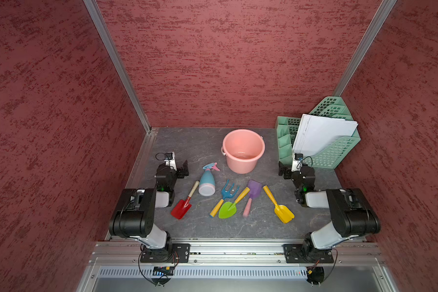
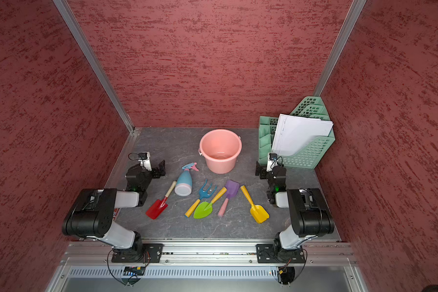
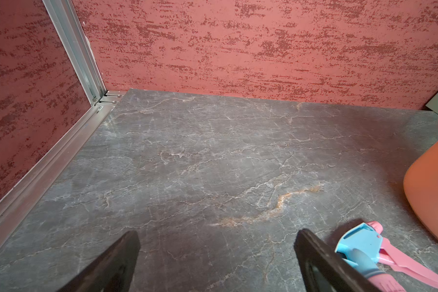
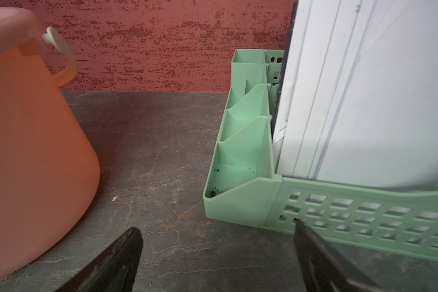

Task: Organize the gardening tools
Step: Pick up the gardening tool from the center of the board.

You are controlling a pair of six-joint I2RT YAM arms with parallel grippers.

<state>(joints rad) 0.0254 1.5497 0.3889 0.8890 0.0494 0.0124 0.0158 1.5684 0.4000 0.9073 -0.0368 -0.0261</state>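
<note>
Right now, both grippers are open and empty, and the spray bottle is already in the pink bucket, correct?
No. The spray bottle lies on the table beside the pink bucket, not in it; both top views show this. The left gripper and right gripper are open and empty.

Upright pink bucket [image 1: 240, 165] on grey marbled tabletop [image 1: 187, 144], near green mesh file rack [image 1: 339, 154] with white papers [image 1: 324, 136].

Both arms folded, elbows raised, forearms reaching forward — left tool [image 1: 183, 169] and right tool [image 1: 283, 171] held low at either side, jaws spread wide, both empty.
</note>
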